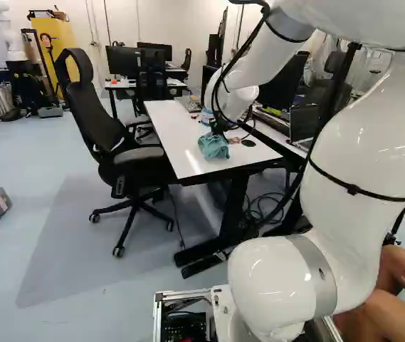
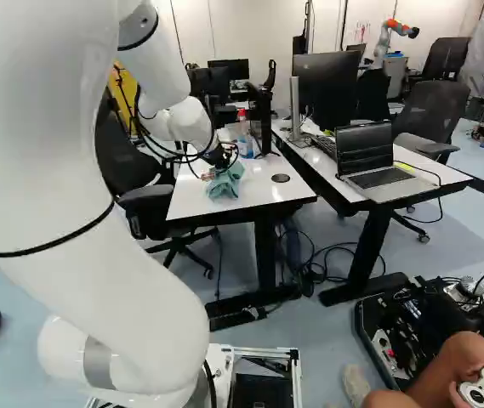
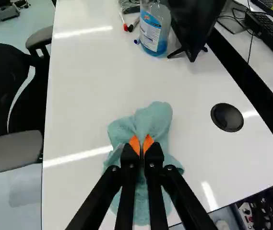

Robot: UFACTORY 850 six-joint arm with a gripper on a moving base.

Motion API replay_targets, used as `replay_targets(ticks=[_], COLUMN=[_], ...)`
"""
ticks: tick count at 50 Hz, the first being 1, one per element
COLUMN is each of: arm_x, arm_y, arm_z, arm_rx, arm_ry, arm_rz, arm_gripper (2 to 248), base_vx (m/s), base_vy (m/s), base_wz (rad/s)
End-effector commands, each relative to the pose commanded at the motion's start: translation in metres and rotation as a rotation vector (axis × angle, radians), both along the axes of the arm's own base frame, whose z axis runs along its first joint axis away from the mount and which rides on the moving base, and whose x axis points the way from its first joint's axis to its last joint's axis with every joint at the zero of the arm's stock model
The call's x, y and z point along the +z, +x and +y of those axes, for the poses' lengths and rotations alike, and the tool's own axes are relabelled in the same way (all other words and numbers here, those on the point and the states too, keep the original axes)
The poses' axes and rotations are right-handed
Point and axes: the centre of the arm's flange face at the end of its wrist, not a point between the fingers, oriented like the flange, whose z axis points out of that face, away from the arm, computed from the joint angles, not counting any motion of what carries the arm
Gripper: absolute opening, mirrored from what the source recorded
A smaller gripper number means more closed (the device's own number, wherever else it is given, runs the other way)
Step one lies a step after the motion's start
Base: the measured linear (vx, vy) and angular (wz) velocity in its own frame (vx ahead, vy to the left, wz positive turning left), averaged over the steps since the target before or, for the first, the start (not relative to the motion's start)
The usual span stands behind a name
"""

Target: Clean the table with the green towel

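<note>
On the shiny white surface [image 3: 83,86], the soft blue-green cloth towel [image 3: 154,120] sat bunched and pinched in the black jaws, so grabbing it looked done and letting go was left, but I couldn't tell how much was wiped.

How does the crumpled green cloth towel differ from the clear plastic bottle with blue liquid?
The crumpled green cloth towel is pinched in the jaws, while the clear plastic bottle stands free of them. The towel lies low in soft folds; the bottle is upright. The towel is plain, whereas the bottle carries a label. Both are on the white table.
</note>
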Motion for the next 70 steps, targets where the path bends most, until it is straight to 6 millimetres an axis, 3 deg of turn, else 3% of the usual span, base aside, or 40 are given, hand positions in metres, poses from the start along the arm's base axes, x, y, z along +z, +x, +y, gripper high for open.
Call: replay_targets(ticks=[27, 53, 70], arm_x=[0.001, -0.001, -0.006], arm_y=[0.050, 0.101, 0.107], arm_z=[-0.028, -0.024, -0.024], arm_rx=[-0.051, -0.039, -0.039], arm_ry=[-0.002, -0.003, -0.003], arm_rz=[-0.050, -0.082, -0.089], arm_gripper=[28, 28, 28], base_vx=[0.000, 0.000, 0.000], base_vy=[0.000, 0.000, 0.000], base_wz=[0.000, 0.000, 0.000])
